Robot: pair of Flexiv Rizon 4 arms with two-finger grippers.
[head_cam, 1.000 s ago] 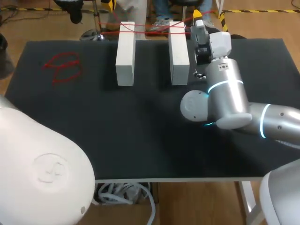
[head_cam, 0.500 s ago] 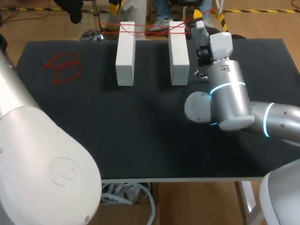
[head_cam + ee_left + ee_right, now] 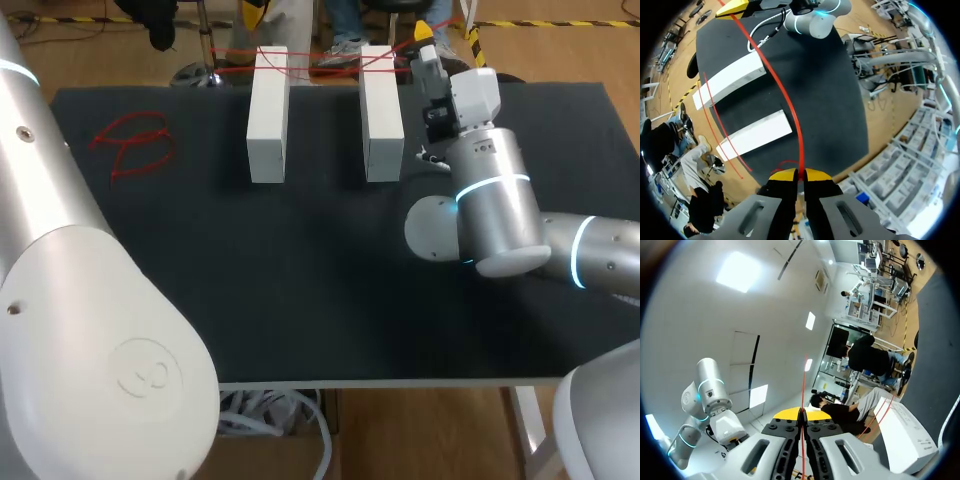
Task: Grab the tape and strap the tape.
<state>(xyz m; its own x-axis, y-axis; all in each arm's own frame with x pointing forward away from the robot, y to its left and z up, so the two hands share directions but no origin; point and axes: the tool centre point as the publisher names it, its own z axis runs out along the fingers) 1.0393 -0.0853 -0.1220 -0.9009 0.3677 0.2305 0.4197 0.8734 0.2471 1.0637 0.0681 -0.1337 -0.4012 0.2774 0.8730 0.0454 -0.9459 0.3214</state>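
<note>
A thin red tape runs across the far ends of two white blocks, one on the left and one on the right. My right gripper is at the far end of the right block, shut on the tape. My left gripper hangs beyond the table's far edge behind the left block. In the left wrist view the left gripper is shut on the tape, which stretches ahead over both blocks to the right gripper's yellow tip.
A loose coil of red tape lies on the black table at the far left. My left arm's big white shell fills the near left corner. My right arm lies over the table's right side.
My left arm has swung up and over, its shell now taller at the left edge. The right arm has shifted slightly to the right. Both grippers stay shut on the tape.
</note>
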